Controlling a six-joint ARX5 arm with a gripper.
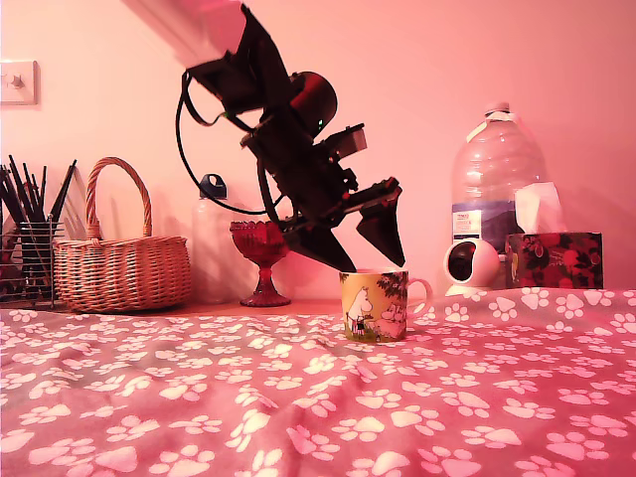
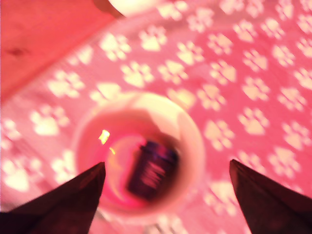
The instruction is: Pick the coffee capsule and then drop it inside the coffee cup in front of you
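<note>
black gripper jaws apart, empty, above yellow-orange ceramic cartoon-print mug; small dark blue capsule lies inside. lift straight up, clear rim.

Wicker basket, red goblet, water bottle, tissue box.

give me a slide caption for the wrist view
Open claw above the coffee cup, dark blue coffee capsule lying inside, on a paw-print cloth.

one mug, one capsule, one goblet, one basket, two bottles.
</note>
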